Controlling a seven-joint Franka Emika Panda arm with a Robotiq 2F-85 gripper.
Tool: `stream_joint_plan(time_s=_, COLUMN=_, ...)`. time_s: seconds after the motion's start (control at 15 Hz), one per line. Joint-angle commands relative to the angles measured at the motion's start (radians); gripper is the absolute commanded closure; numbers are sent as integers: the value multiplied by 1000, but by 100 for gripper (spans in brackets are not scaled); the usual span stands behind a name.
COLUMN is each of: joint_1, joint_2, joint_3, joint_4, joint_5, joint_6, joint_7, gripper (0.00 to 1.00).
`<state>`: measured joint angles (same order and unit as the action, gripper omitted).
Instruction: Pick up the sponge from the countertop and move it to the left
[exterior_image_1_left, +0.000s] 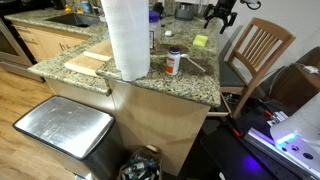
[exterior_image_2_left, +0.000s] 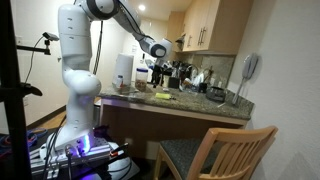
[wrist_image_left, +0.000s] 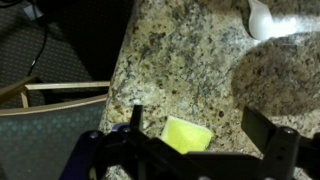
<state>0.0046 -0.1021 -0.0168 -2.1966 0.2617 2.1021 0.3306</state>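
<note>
The sponge (exterior_image_1_left: 200, 41) is a small flat yellow-green pad lying on the speckled granite countertop (exterior_image_1_left: 190, 85) near its edge by the chair. It also shows in an exterior view (exterior_image_2_left: 163, 96) and in the wrist view (wrist_image_left: 187, 133). My gripper (exterior_image_1_left: 222, 15) hangs in the air above the sponge, clear of it, also seen in an exterior view (exterior_image_2_left: 157, 63). In the wrist view the gripper (wrist_image_left: 196, 116) is open and empty, with the sponge lying low between its two fingers on the countertop (wrist_image_left: 190, 50).
A white orange-labelled bottle (exterior_image_1_left: 173, 62), a tall paper towel roll (exterior_image_1_left: 127, 38) and a wooden cutting board (exterior_image_1_left: 88, 63) stand near the sponge. A wooden chair (exterior_image_1_left: 255, 48) sits beside the counter's edge. A steel bin (exterior_image_1_left: 65, 130) stands below.
</note>
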Motion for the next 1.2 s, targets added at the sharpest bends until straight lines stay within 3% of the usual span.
stream_joint_plan(time_s=0.0, joint_1=0, joint_2=122, joint_3=15, joint_4=51, joint_5=97, joint_6=126, joint_7=132, gripper=0)
stream_joint_plan(time_s=0.2, joint_1=7, joint_2=208, joint_3=19, joint_4=79, joint_5=37, joint_6=274, joint_7=325, gripper=0)
stream_joint_plan(time_s=0.27, joint_1=5, joint_2=145, joint_3=15, joint_4=37, joint_5=56, joint_6=224, joint_7=235, gripper=0)
stream_joint_plan(time_s=0.53, joint_1=12, joint_2=207, joint_3=13, joint_4=70, joint_5=48, joint_6=266, joint_7=306, gripper=0)
stream_joint_plan(time_s=0.87, joint_1=14, joint_2=219, joint_3=-13, joint_4=56, joint_5=-118, joint_6=264, joint_7=427, gripper=0)
stream_joint_plan(time_s=1.13, joint_1=11, joint_2=216, joint_3=-7, joint_4=63, joint_5=-104, joint_6=261, joint_7=413, gripper=0)
